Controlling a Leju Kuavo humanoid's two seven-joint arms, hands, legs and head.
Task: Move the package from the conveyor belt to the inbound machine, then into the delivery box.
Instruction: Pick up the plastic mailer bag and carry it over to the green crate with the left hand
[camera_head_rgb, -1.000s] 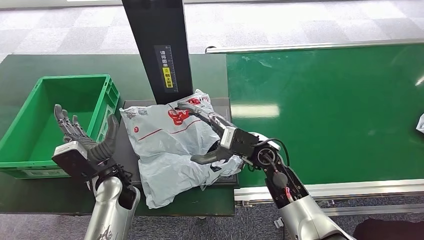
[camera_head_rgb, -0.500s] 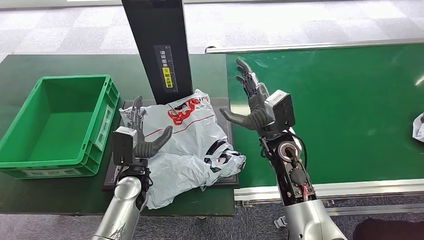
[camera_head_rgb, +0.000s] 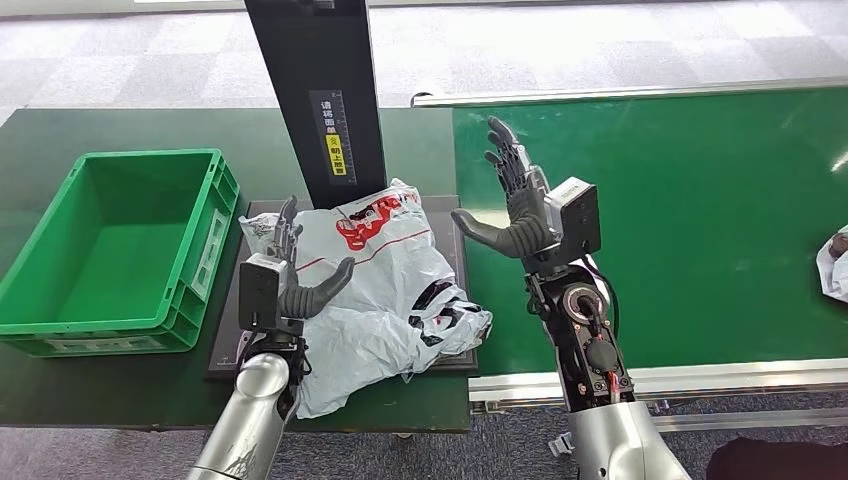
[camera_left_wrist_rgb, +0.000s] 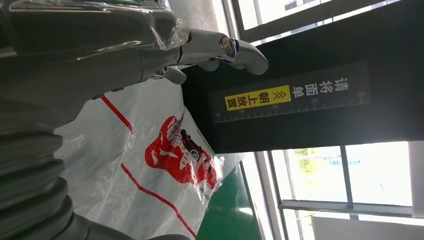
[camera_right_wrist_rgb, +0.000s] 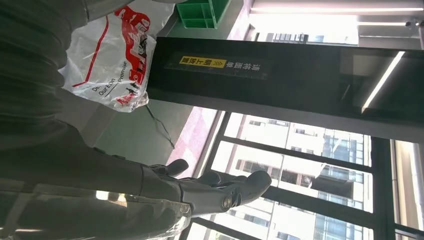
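While the white plastic package (camera_head_rgb: 375, 290) lies crumpled on the dark flat plate of the inbound machine (camera_head_rgb: 452, 210), neither robot hand holds it. The left robot hand (camera_head_rgb: 285, 275) stands upright at the package's left edge, fingers apart and thumb stretched over the bag; whether it touches the plastic cannot be told. The right robot hand (camera_head_rgb: 520, 205) is raised over the green conveyor belt (camera_head_rgb: 680, 220), just right of the plate, palm turned toward the package, fingers spread wide and holding nothing. The package bears red printing and a thin red line, seen close in the left wrist view (camera_left_wrist_rgb: 170, 165). Behind the package rises the machine's black post (camera_head_rgb: 315, 90), carrying a yellow label with a scale. The green delivery box (camera_head_rgb: 205, 255) sits on the dark green worktop (camera_head_rgb: 60, 130) left of the plate, apart from the package. At the belt's far right edge lies another white bag (camera_head_rgb: 835, 265).
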